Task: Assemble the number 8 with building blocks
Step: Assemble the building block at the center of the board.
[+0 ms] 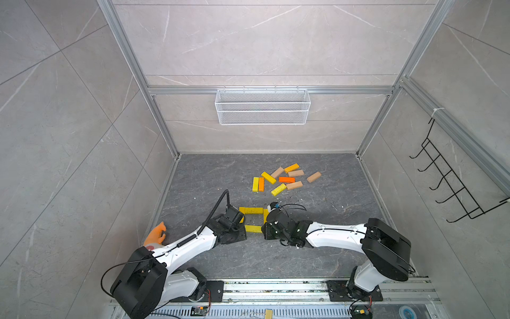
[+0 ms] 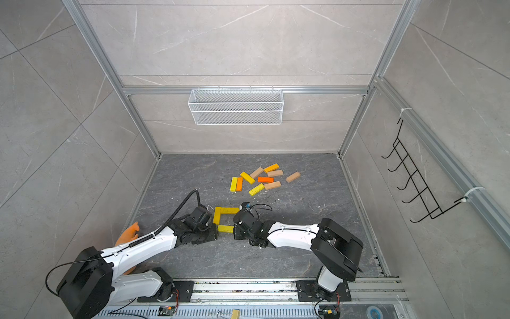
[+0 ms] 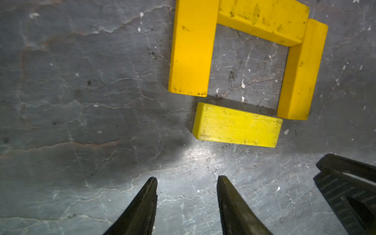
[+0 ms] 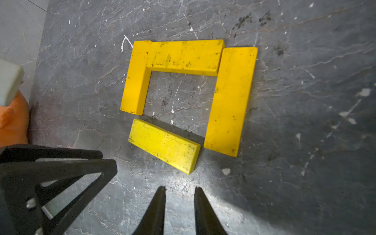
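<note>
Yellow square of building blocks (image 1: 251, 210) near centre, near bar (image 3: 237, 126) askew; spare blocks (image 1: 287, 179) farther | left gripper (image 3: 187, 177), right gripper (image 4: 180, 187): narrow gaps, empty | bars likely light, rigid, slick: pinch long edges mid-length

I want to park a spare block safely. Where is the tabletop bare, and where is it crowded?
Bare: left of the loose pile to the wall; right of the lone tan block; the near tabletop between yellow square and front rail. Crowded: that square, flanked by left pincer and right pincer.
</note>
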Controlling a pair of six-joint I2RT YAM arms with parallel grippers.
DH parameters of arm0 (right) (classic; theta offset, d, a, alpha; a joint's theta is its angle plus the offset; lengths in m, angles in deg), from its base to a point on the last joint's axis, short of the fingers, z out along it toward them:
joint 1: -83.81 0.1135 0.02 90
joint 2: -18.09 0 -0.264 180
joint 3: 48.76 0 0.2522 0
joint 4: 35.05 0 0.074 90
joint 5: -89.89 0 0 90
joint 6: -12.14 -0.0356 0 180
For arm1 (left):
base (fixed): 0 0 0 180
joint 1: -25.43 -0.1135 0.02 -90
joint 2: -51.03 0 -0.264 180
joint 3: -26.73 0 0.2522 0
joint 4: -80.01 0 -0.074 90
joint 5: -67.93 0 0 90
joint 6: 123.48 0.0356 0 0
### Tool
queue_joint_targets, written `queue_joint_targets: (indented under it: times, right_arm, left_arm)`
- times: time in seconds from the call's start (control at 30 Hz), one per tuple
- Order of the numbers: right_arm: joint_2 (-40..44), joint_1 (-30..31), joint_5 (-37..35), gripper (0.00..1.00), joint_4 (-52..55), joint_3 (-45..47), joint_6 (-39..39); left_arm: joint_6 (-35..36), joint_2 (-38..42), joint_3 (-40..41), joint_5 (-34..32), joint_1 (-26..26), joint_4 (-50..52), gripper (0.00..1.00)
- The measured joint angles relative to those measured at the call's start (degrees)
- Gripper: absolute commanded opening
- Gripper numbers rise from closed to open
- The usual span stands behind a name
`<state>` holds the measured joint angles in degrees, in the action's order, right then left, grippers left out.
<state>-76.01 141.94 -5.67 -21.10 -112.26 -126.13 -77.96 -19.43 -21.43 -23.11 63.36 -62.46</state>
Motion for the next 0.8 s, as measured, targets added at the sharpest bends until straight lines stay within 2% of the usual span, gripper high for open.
queue_joint_targets:
  times: [0.8]
  right_arm:
    - [0.7, 0.0, -1.8, 0.28, 0.1, 0.0, -0.1]
  left_arm:
    - [2.7, -9.6, -1.2, 3.4, -2.0, -10.4, 0.52]
